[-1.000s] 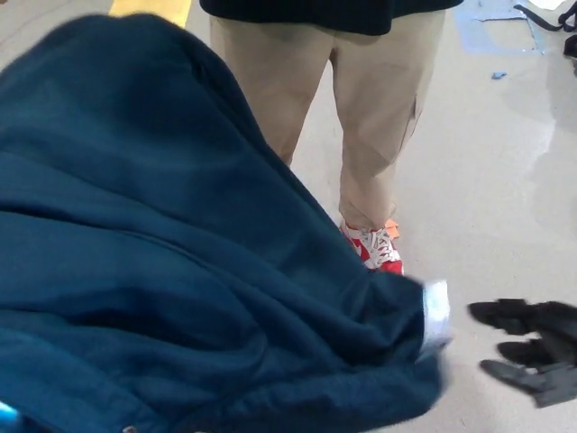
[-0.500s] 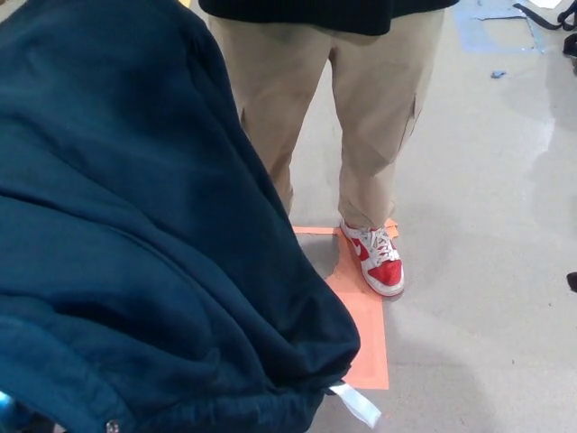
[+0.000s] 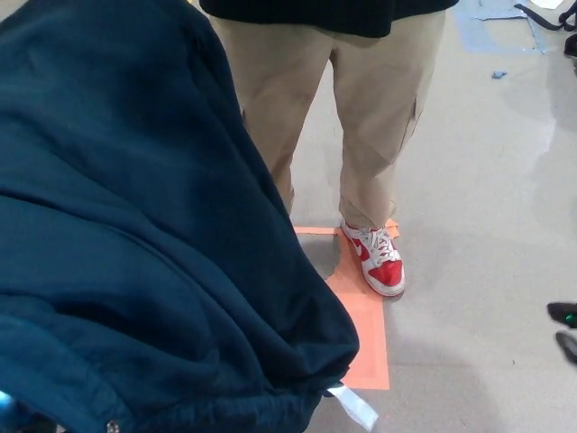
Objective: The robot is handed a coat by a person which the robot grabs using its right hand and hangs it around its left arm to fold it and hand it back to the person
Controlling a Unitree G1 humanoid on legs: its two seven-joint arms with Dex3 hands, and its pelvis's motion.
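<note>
We look down on a pale grey floor (image 3: 487,180) with an orange patch (image 3: 365,338) stuck flat on it and a blue patch (image 3: 487,32) far up at the right. A person (image 3: 325,13) stands facing us in beige trousers (image 3: 374,117). One red and white shoe (image 3: 380,264) rests on the upper edge of the orange patch.

The dark teal coat (image 3: 135,234) fills the whole left side in heavy folds, from the top edge to the bottom. It hides the person's other foot and part of the orange patch. A white label (image 3: 354,408) sticks out from its lower hem.

Only a black sliver of the right robot hand (image 3: 563,315) shows at the right edge, well apart from the coat, and we cannot tell whether it is spread or closed. The left robot hand does not show.
</note>
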